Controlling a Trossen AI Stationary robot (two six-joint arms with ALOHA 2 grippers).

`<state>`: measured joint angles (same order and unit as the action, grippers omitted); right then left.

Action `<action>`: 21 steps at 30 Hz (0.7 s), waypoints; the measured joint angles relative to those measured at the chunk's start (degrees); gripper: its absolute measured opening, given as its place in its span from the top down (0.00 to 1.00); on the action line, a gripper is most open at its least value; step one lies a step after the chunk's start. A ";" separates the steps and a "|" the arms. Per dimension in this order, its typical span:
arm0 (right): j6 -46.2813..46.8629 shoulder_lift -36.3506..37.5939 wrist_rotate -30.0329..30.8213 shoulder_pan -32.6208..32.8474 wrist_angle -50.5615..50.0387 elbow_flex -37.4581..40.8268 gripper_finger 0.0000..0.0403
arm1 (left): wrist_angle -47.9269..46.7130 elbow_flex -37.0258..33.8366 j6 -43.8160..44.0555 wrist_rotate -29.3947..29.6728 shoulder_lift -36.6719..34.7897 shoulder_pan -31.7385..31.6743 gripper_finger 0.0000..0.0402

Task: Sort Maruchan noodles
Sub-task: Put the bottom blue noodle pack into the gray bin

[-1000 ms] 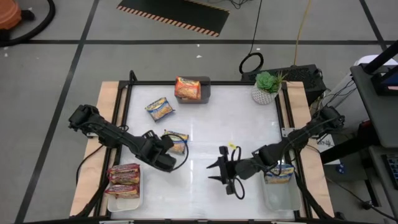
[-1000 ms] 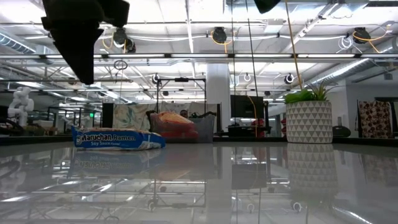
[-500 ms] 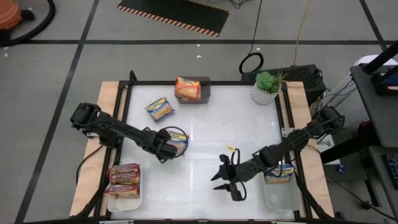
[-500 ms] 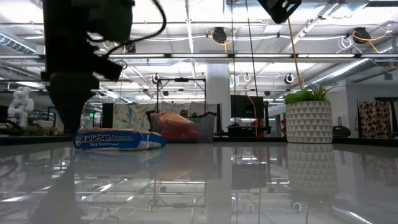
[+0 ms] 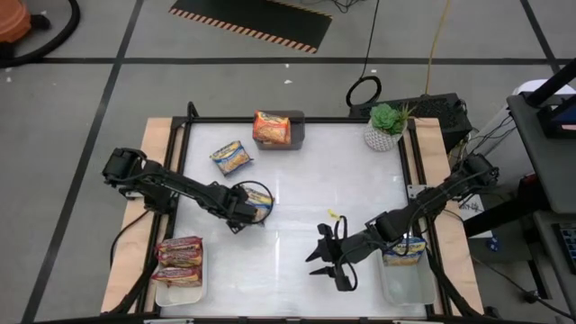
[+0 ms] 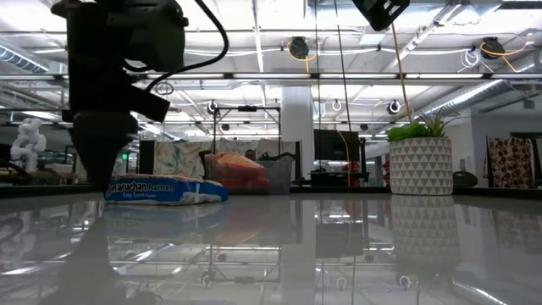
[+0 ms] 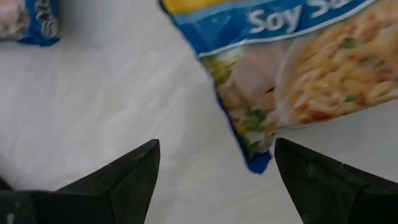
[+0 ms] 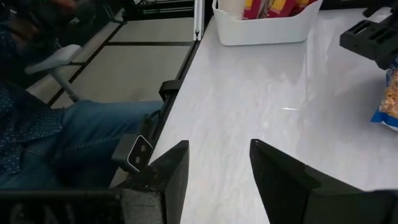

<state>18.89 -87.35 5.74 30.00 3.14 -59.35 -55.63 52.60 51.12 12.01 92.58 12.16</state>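
Even, bright light falls on the white table (image 5: 297, 180) from overhead, with a soft pale glare patch at its middle and only faint shadows under the arms. At table height the ceiling strip lights (image 6: 254, 76) shine hard, and the glossy tabletop mirrors them and the potted plant (image 6: 421, 161). Against that brightness the left arm (image 6: 110, 85) reads as a black silhouette. The soy-sauce noodle packet (image 7: 292, 68) is soft and out of focus close to the left wrist camera, its plastic catching a whitish sheen. Near the white tray (image 8: 267, 28), the tabletop glints.
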 joint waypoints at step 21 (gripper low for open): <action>-0.04 0.00 0.08 0.00 0.00 0.00 0.59 | 15.45 0.02 -5.59 -9.68 0.00 3.15 0.20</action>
<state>18.85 -87.35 5.82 30.00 3.14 -59.35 -40.18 52.62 45.53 2.33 92.58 15.32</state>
